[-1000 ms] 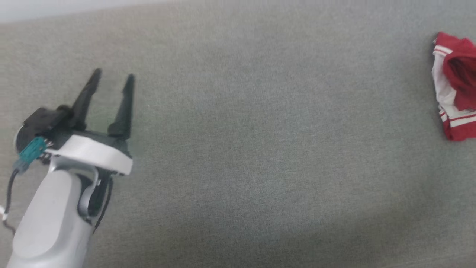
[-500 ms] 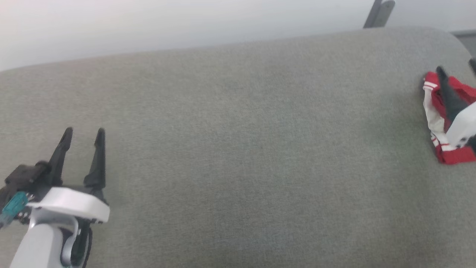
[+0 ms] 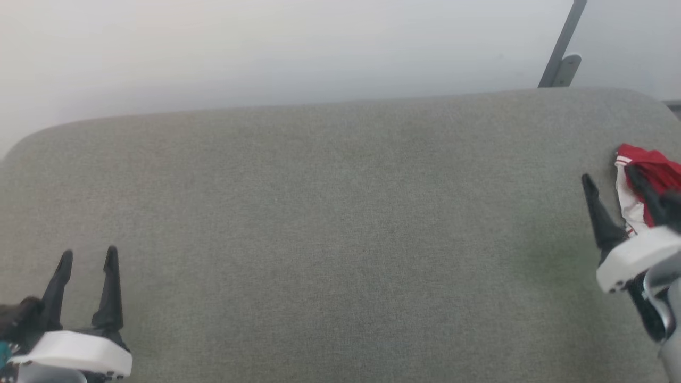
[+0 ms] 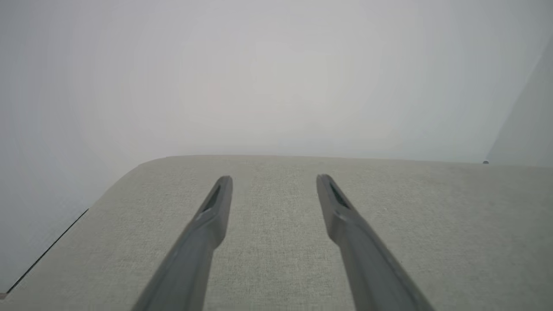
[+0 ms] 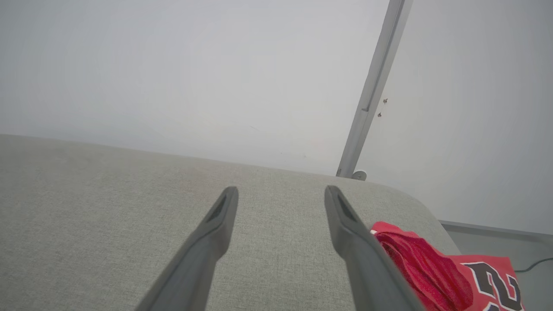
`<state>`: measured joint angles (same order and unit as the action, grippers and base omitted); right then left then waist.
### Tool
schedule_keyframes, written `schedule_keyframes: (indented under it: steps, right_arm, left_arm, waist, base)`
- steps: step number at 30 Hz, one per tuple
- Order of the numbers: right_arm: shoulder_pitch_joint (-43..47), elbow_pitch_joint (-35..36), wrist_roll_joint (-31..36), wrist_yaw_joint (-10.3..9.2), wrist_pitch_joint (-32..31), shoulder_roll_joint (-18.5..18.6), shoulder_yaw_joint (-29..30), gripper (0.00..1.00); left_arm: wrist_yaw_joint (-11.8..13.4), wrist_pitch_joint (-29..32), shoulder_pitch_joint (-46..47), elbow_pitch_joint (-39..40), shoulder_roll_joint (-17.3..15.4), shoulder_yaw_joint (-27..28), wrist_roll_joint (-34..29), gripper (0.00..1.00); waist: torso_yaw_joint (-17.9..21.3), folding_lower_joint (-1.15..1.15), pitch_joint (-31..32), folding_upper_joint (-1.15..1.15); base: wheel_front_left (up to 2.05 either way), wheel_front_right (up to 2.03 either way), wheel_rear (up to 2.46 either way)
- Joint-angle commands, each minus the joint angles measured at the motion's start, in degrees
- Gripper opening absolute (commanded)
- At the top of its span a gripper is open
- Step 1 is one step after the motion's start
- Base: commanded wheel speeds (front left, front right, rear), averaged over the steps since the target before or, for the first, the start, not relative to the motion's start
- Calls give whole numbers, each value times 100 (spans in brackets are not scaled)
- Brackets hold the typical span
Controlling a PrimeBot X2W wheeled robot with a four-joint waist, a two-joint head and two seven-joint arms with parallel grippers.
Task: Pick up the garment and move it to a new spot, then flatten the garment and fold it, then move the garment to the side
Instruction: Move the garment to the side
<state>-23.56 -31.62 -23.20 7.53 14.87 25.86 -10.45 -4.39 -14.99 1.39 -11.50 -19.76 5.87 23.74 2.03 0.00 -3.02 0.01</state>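
Grey fabric surface [image 3: 340, 239] spans head view. Left gripper [image 3: 88, 258] lower left, fingers spread, holding nothing. Right gripper [image 3: 608, 176] at right edge, also spread and unloaded. Garment [image 3: 652, 159] crumpled at surface's far right, partly behind one finger.
Left wrist view: fingers apart above fabric.
Right wrist view: fingers apart; garment bunched just beside one finger, dark numeral showing.

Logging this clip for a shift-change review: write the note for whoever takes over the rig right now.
Grippers: the left gripper is open and empty over the near left of the grey padded surface. The right gripper is open and empty beside the garment, not gripping it.
Things: the garment lies bunched at the surface's right edge, its lettering partly visible in the right wrist view.
Done: nothing evident.
Left: apparently everything, meaning pick up, move, flatten, fold, set aside.
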Motion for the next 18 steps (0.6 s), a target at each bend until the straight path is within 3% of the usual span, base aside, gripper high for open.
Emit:
schedule_keyframes:
  steps: [1,9,18]
  right_arm:
    - [89,65,49,-9,33,-34,54,100]
    - [1035,828,521,-9,31,-534,693,100]
    - [1655,1265,728,-9,5,-941,999,100]
  left_arm:
    - [-23,-22,-60,19,19,29,-24,100]
    - [-65,-23,-418,81,154,274,-45,100]
    - [-93,-23,-606,140,286,414,-95,100]
  waist:
    - [-20,0,40,-1]
    - [-30,0,191,-1]
    - [-5,0,281,-1]
  base:
    - [0,0,0]
    - [0,0,0]
    - [0,0,0]
